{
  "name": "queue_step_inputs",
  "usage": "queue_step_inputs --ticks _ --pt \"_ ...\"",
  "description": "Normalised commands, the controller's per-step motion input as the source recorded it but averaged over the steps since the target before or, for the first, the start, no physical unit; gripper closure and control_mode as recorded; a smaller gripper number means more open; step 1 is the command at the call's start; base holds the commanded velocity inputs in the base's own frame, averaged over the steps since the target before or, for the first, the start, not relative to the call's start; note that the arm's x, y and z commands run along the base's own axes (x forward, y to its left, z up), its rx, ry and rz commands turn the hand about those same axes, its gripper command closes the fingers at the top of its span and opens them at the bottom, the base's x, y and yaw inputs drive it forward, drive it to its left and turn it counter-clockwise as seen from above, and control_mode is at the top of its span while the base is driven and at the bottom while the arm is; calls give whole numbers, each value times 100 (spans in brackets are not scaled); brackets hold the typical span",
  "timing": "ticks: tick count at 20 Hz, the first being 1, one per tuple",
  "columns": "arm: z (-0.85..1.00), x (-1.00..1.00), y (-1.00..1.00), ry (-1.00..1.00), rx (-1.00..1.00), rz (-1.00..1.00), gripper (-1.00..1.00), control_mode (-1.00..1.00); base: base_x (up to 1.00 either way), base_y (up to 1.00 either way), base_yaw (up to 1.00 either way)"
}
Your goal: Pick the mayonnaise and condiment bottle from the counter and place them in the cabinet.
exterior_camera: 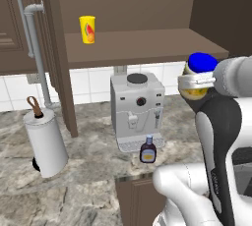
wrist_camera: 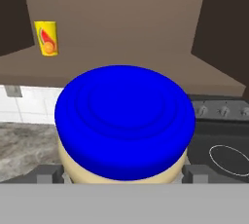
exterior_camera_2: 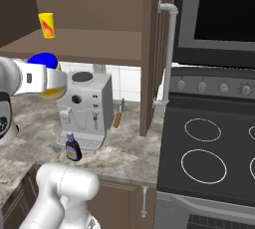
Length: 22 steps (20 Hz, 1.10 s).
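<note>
1. While the short yellow mayonnaise jar with its wide blue lid (exterior_camera: 199,75) is carried in the air, the jaws of the white arm's gripper (exterior_camera: 196,81) pinch its body from both sides, just below the front edge of the shelf.
2. From the hand camera, the blue lid (wrist_camera: 125,119) sits close between the two grey fingertips (wrist_camera: 46,173), with the dark brown wall cabinet's flat shelf board (wrist_camera: 146,69) beyond it.
3. Far back on that shelf stands a lidless yellow cup with a red-orange mark (exterior_camera: 87,29).
4. Down on the grey-beige marbled surface (exterior_camera: 88,190), the small dark brown condiment bottle with a pale cap and white label (exterior_camera: 148,150) stands upright just in front of a white coffee machine (exterior_camera: 136,108).
5. Left of the machine stands a white paper-towel roll (exterior_camera: 46,141).
6. Right of the cabinet side is a black stove (exterior_camera_2: 209,148).
</note>
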Motion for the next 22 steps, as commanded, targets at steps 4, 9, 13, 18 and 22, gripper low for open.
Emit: queue_step_inputs --ticks 4,9,13,18,22 --pt "31 17 -1 0 5 -6 100 -100 0 0 0" --pt "33 24 -3 0 5 -5 100 -100 0 0 0" --pt "24 21 0 0 4 -4 100 -100 0 0 0" --pt "8 29 0 0 3 -3 100 -100 0 0 0" --pt "0 40 0 0 2 -1 100 -100 0 0 0"
